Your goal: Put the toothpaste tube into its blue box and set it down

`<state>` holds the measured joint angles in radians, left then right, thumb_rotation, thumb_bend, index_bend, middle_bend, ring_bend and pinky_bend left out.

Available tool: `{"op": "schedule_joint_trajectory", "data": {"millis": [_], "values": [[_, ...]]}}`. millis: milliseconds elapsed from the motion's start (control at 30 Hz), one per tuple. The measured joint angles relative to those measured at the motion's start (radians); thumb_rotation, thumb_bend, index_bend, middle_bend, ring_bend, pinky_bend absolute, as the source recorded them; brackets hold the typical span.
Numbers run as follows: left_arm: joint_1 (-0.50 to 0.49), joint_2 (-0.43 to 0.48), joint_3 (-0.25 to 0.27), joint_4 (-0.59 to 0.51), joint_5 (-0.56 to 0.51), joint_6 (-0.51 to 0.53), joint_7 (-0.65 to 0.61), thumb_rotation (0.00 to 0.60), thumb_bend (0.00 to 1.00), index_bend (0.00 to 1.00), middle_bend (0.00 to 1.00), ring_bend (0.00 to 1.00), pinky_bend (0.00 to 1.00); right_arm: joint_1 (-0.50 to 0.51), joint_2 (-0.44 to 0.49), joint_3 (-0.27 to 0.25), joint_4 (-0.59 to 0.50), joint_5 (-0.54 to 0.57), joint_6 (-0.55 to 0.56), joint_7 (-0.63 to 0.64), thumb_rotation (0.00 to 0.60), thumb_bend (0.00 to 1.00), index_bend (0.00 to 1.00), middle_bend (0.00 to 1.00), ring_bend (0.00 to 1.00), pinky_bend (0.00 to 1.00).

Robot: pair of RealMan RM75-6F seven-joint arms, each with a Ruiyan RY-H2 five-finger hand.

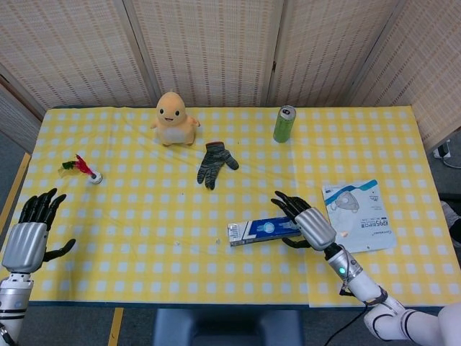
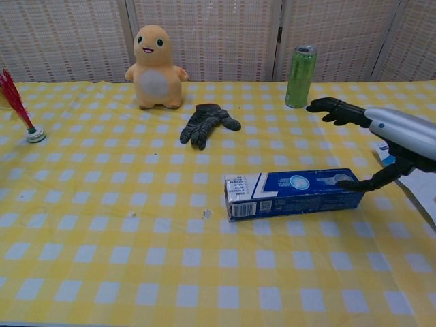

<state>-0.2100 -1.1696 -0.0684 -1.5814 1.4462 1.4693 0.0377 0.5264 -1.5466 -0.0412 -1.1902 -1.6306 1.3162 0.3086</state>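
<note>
the right hand has its fingers spread wide and grasping nothing, the thumb tip reaching down just beside, perhaps touching, the right end of the blue toothpaste box; the chest view cannot settle whether there is contact. the box lies flat on the yellow checked tablecloth, long side running left to right, near the front middle of the table, its flap end facing left. the tube itself is not visible, so it is presumably inside. this looks like the very end of the set-down step, the release made; what remains, by my reading, is only to lift the right hand up and away without nudging the box. the left hand hovers released at the near left table edge, fingers apart. further off sit a dark glove, an orange plush toy, a green can, a shuttlecock and a mask packet.
</note>
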Motion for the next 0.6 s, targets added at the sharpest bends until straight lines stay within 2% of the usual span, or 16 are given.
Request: {"op": "schedule_joint_trajectory", "data": {"millis": [100, 233, 367, 467, 600], "values": [[0.025, -0.005, 0.01, 0.011, 0.013, 0.033, 0.004, 0.6, 0.24, 0.12, 0.05, 0.0, 0.0, -0.047, 0.091, -0.004, -0.118, 0.008, 0.054, -0.125, 0.6, 0.27, 0.0, 0.0, 0.0, 0.0], [0.051, -0.01, 0.037, 0.03, 0.056, 0.064, -0.01, 0.6, 0.24, 0.12, 0.05, 0.01, 0.0, -0.133, 0.209, -0.015, -0.286, 0.033, 0.143, -0.354, 0.6, 0.27, 0.0, 0.0, 0.0, 0.0], [0.091, -0.032, 0.059, 0.051, 0.072, 0.107, -0.003, 0.6, 0.24, 0.14, 0.06, 0.02, 0.0, -0.279, 0.297, -0.035, -0.43, 0.052, 0.306, -0.584, 0.6, 0.27, 0.0, 0.0, 0.0, 0.0], [0.098, -0.024, 0.078, 0.034, 0.078, 0.094, 0.028, 0.6, 0.24, 0.14, 0.06, 0.02, 0.0, -0.377, 0.313, -0.042, -0.447, 0.06, 0.414, -0.646, 0.6, 0.27, 0.0, 0.0, 0.0, 0.0], [0.102, -0.001, 0.085, -0.007, 0.062, 0.055, 0.068, 0.6, 0.24, 0.13, 0.06, 0.02, 0.0, -0.42, 0.338, -0.042, -0.443, 0.078, 0.442, -0.584, 0.6, 0.27, 0.0, 0.0, 0.0, 0.0]]}}
